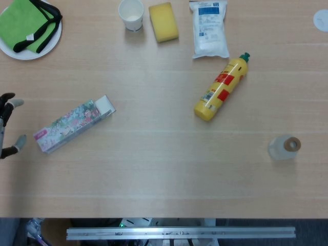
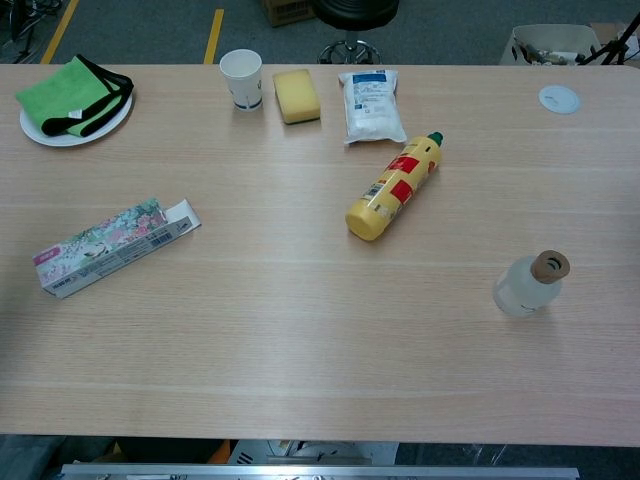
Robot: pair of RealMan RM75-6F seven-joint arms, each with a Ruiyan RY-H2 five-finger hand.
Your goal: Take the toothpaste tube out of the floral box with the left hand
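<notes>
Cardboard printed with flowers makes up the long, narrow floral box (image 1: 72, 125), which lies flat and slanted on the pale wood-grain table (image 1: 154, 169), its white end flap folded open at the upper right. The toothpaste tube cannot be seen, so whether it sits inside the box cannot be told. Only part of the left hand (image 1: 7, 125) is shown, at the left edge of the head view just beside the box and apart from it; two grey-tipped fingers (image 1: 19, 141) are spread wide with nothing between them. The right hand is outside both views.

A smooth yellow plastic bottle (image 1: 221, 87) with a green cap and red label lies on its side near the middle of the table. A squat, clear bottle (image 2: 529, 282) with a cork stopper stands upright towards the right. Along the far edge are set a white paper cup (image 1: 131, 14), a porous yellow sponge (image 1: 163, 21) with rounded corners, and a soft white packet (image 1: 209, 28) with blue print. A folded green cloth (image 1: 26, 23) with black trim rests on a round white plate (image 1: 51, 41) at the far left
</notes>
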